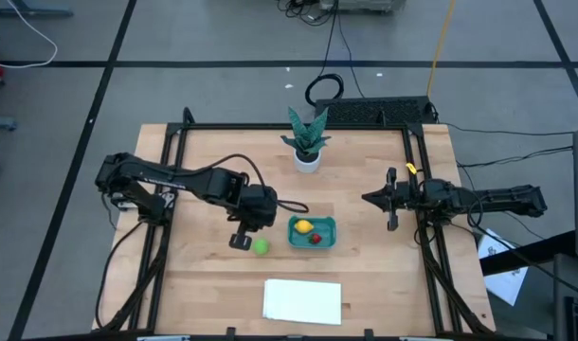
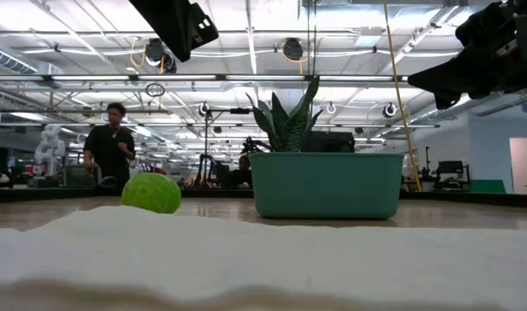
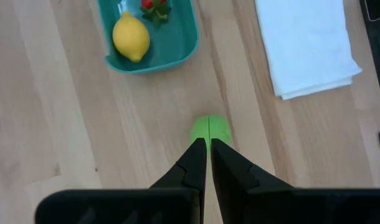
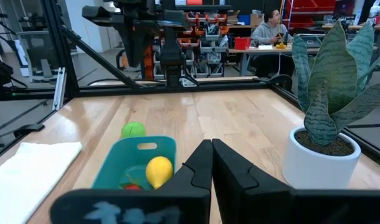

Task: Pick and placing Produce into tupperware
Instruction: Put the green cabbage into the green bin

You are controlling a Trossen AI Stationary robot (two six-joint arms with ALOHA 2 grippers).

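The lime green produce rests on the wooden table just left of the teal tupperware. The yellow produce and the small red one lie inside the tub. My left gripper is shut and hangs above the table beside the green piece; the low view shows it well clear of it. My right gripper is shut and waits in the air to the right of the tub.
A potted plant in a white pot stands behind the tub near the far edge. A flat white sheet lies near the front edge. Black frame rails border the table. People show in the room beyond.
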